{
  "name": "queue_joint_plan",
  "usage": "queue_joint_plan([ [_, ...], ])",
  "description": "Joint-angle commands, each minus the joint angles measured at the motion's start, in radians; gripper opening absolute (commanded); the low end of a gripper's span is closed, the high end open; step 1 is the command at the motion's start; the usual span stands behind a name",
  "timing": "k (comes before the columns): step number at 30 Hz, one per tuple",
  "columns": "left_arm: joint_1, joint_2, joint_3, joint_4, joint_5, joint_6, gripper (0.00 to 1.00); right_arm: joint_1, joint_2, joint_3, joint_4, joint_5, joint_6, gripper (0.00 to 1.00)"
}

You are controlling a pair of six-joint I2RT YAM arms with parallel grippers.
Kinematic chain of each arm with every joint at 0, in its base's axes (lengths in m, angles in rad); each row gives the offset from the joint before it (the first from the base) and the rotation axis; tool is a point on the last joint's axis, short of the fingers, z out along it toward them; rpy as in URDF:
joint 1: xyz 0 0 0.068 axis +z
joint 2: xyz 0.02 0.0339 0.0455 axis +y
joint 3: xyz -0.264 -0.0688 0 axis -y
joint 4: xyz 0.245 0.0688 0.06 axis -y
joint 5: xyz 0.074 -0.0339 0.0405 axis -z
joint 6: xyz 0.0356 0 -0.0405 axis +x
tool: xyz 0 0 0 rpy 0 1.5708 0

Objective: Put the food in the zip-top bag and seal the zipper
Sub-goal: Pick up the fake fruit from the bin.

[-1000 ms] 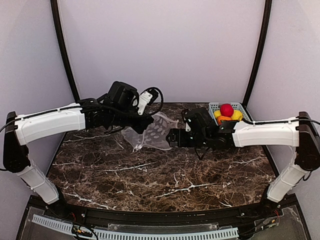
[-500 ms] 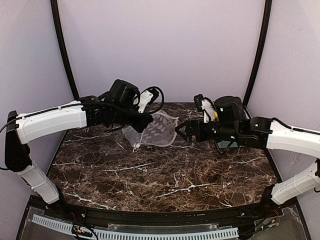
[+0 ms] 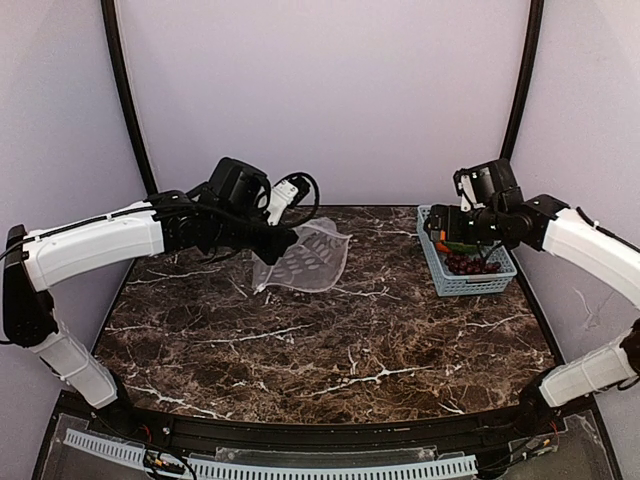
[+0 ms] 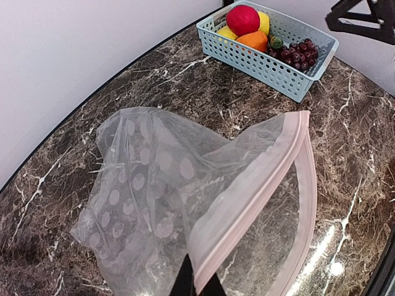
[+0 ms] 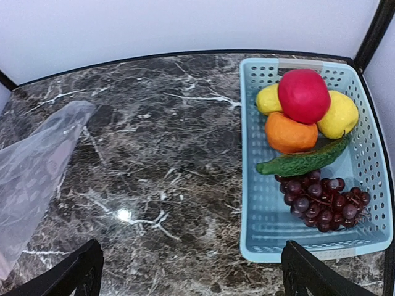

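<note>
Pinching the whitish-pink zipper (image 4: 262, 200) at the mouth edge, the left pincer (image 4: 197, 285) is clenched on the zip-top bag (image 4: 148, 179) and holds it up over the left-centre of the marble worktop (image 3: 330, 350), mouth gaping, nothing inside. The right pincer (image 5: 188, 277), fingers spread wide and empty, hovers above the light-blue basket (image 5: 254, 209) at the far right, well apart from the bag. All the food lies in that basket: red apple (image 5: 302, 95), orange piece (image 5: 289, 133), two yellow pieces (image 5: 342, 115), green cucumber (image 5: 302, 162), purple grapes (image 5: 321, 198). By my reading the task has barely begun: every piece has yet to go in, and the sealing comes after.
</note>
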Motion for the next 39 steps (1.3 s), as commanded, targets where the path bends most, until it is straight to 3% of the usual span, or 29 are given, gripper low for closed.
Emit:
queue_joint_plan([
  [1, 0.005, -0.041, -0.033, 0.006, 0.004, -0.004, 0.01, -0.112, 0.115, 0.049, 0.016, -0.039, -0.049, 0.99],
  [15, 0.006, -0.025, -0.048, 0.024, 0.054, -0.034, 0.01, -0.393, 0.484, 0.264, 0.144, -0.134, -0.146, 0.99],
  [27, 0.005, -0.054, -0.046, 0.021, 0.027, -0.019, 0.01, -0.419, 0.724, 0.481, 0.162, -0.144, -0.193, 0.99],
  [32, 0.006, -0.058, -0.043, 0.018, 0.025, -0.013, 0.01, -0.42, 0.784, 0.512, 0.141, -0.065, -0.161, 0.99],
  [39, 0.005, -0.051, -0.04, 0.015, 0.028, -0.012, 0.01, -0.42, 0.831, 0.525, 0.137, -0.069, -0.157, 0.99],
])
